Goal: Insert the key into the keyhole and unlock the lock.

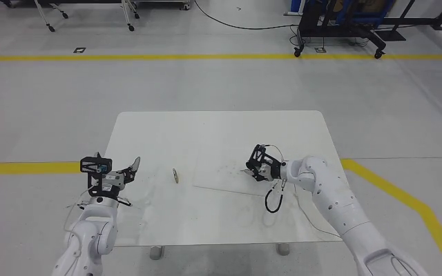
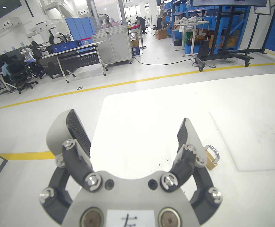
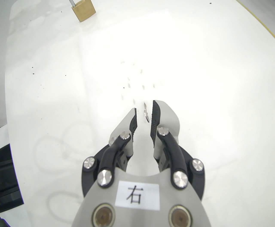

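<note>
Pale grey floor (image 1: 221, 83), glossy; yellow tape line (image 1: 173, 57) across it; white table (image 1: 221, 138), rounded corners. Beyond: blue shelving racks (image 2: 169, 17); black wheeled stand (image 2: 225, 56); aluminium-framed enclosure (image 2: 111, 36); blue partition panels (image 2: 82, 28); black office chairs (image 2: 19, 75); black cable (image 2: 161, 63) lying on the floor.

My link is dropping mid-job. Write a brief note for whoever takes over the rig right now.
Left gripper: open, empty, near the padlock.
Right gripper: open with a narrow gap, low over the table, with the key between its fingers, not clamped.
Padlock: lying on the table between the arms.
Done: right gripper placed around the key.
Left: grip key, hold padlock, insert, turn.
</note>
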